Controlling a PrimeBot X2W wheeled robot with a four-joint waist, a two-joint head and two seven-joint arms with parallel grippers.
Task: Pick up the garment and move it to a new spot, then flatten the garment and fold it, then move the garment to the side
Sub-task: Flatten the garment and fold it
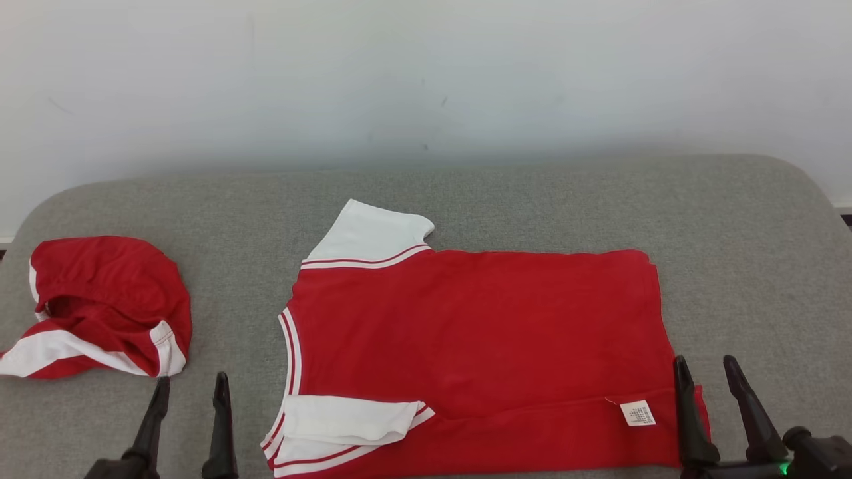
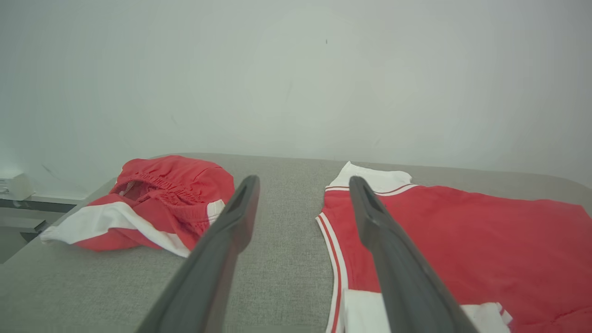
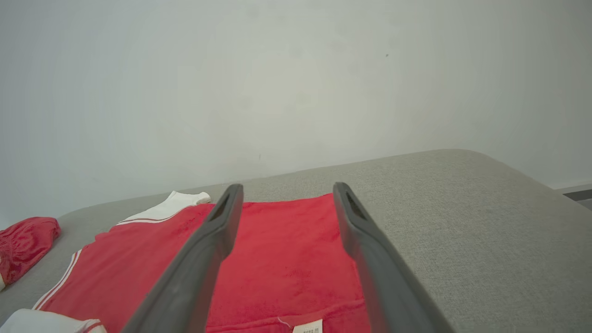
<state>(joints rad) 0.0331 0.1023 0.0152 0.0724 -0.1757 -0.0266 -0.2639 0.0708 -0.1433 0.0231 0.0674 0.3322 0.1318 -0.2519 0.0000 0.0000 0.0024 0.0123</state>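
Garment point(image 1: 479, 332) with white tag point(image 1: 638, 413), print illegible — left pincer point(image 1: 192, 378), right pincer point(image 1: 704, 360) both splayed, empty.

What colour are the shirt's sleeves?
White sleeves, thin red stripes; clearest in head view.

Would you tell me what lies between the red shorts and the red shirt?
Bare grey upholstery in the head view; the open left tool hovers at that gap's near end.

The garment point(image 1: 479, 332) is made of soft, matt red cloth. The tabletop point(image 1: 732, 233) is covered in coarse grey weave.
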